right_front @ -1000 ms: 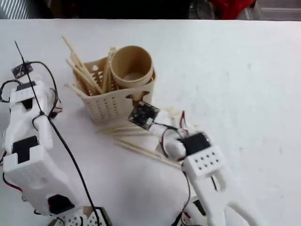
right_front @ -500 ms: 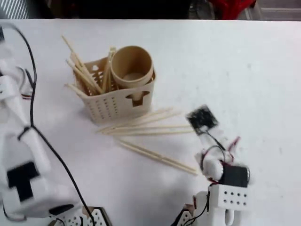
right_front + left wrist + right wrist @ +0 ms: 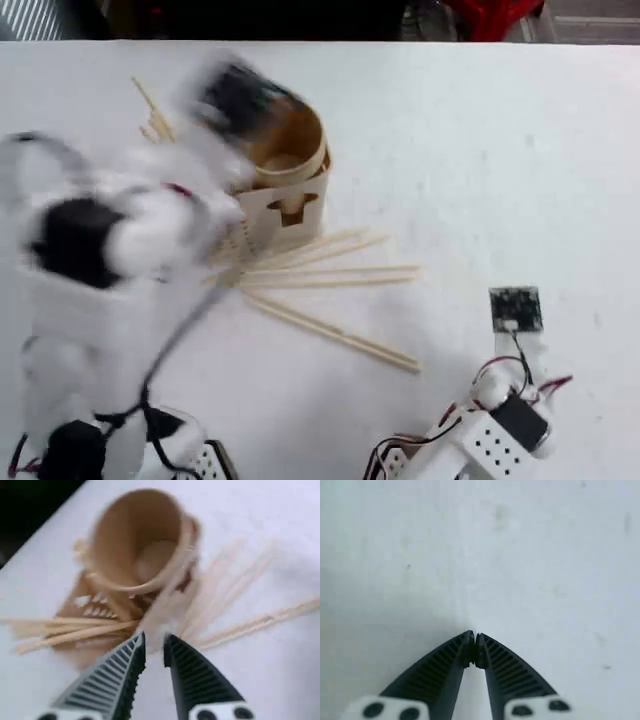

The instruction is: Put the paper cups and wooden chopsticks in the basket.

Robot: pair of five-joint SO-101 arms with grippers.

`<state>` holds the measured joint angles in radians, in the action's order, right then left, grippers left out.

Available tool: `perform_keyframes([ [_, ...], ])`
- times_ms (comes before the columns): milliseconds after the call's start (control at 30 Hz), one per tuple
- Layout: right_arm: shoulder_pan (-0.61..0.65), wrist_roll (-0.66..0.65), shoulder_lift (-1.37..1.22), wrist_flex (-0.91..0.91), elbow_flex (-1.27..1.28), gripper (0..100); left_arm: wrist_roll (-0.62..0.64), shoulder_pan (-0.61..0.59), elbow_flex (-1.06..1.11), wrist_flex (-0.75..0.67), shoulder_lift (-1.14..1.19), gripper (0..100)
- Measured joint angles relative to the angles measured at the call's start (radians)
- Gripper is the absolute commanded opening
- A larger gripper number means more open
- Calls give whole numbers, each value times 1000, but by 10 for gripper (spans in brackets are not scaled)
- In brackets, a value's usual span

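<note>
A tan paper cup (image 3: pixel 290 150) stands in the cream perforated basket (image 3: pixel 285 215), with some wooden chopsticks (image 3: pixel 150 105) poking out at its far left. Several loose chopsticks (image 3: pixel 330 272) lie fanned on the table just in front of the basket, and another pair (image 3: pixel 340 335) lies nearer the front. My left arm (image 3: pixel 110 240) is a blur across the basket's left side. Its gripper (image 3: pixel 155 637) hovers above the basket (image 3: pixel 85 600) and cup (image 3: pixel 145 540), slightly open and empty. My right gripper (image 3: pixel 473 642) is shut and empty over bare table at the front right.
The right arm (image 3: pixel 505 425) sits low at the front right corner of the white table (image 3: pixel 480 150), its small camera board (image 3: pixel 515 308) sticking out. A dark strip runs along the table's far edge.
The right arm has pulled back from the loose chopsticks to the front right corner. The left arm has swung from the left edge in over the basket.
</note>
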<state>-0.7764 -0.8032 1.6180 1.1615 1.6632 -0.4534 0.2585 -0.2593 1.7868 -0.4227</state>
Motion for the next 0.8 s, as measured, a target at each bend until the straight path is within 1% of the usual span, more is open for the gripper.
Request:
perform_keyframes([
  [100, -35, -8, 92, 34, 9, 16, -14, 222, 107, -14, 3, 157],
  [167, -46, -12, 146, 66, 17, 16, -20, 288, 186, -54, 29, 157],
  [300, -49, -57, 163, 94, 18, 16, -38, 292, 397, -213, 155, 158],
  [467, -49, -69, 166, 94, 18, 16, -147, 292, 643, -463, 358, 163],
  [600, -49, -74, 166, 94, 18, 16, -193, 292, 663, -555, 512, 197],
  [800, -49, -74, 166, 94, 18, 16, -213, 292, 534, -574, 758, 199],
])
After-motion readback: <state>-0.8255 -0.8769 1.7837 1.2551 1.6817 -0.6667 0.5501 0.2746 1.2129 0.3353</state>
